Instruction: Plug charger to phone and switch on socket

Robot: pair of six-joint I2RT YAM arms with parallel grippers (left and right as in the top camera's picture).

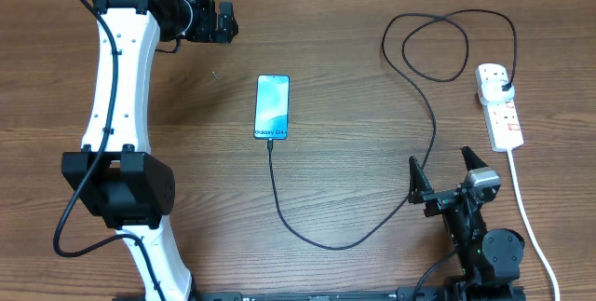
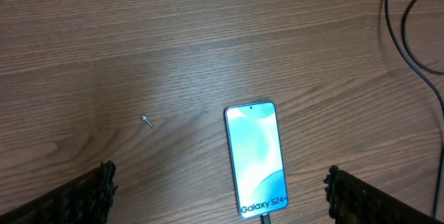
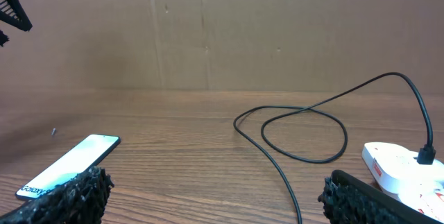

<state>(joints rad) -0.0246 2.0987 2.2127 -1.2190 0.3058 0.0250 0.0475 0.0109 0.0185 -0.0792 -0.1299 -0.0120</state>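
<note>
Even bright light, soft shadows, faint sheen on the table (image 2: 173,92)

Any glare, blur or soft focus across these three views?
Overhead: evenly lit, sharp, only faint shadows. Left wrist: pale sheen on the table above the phone; left fingers soft. Right wrist: socket slightly washed out, right fingers blurred.

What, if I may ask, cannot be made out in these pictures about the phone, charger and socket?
Overhead: the socket switch position, too small to read.
Left wrist: how far the charger tip sits in the phone, cut off by the bottom edge.
Right wrist: most of the socket, hidden by the right end effector and the frame edge.
</note>
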